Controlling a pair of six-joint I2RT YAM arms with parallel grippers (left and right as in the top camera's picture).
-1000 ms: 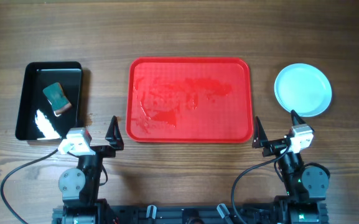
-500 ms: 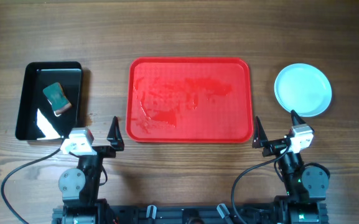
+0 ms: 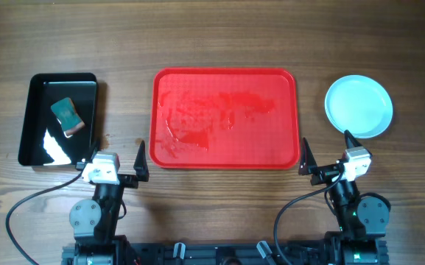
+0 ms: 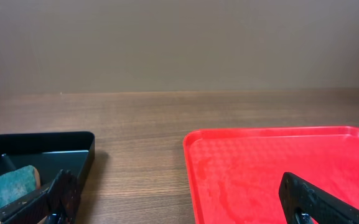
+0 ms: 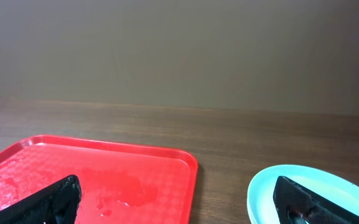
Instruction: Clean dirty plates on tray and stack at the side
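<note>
The red tray (image 3: 225, 76) lies in the middle of the table with wet smears and no plates on it. It also shows in the left wrist view (image 4: 272, 140) and the right wrist view (image 5: 92, 146). The pale mint-white plates (image 3: 358, 106) sit as one round stack on the table to the tray's right, also in the right wrist view (image 5: 316, 186). My left gripper (image 3: 116, 157) is open and empty by the tray's near left corner. My right gripper (image 3: 325, 152) is open and empty between the tray's near right corner and the plates.
A glossy black tray (image 3: 29, 121) stands at the left with a teal sponge (image 3: 65, 114) in it; both show in the left wrist view, tray (image 4: 73, 142) and sponge (image 4: 8, 188). Bare wooden table lies around.
My left gripper has shifted a little to the right, toward the tray's near left corner. The right arm and the plates have not moved.
</note>
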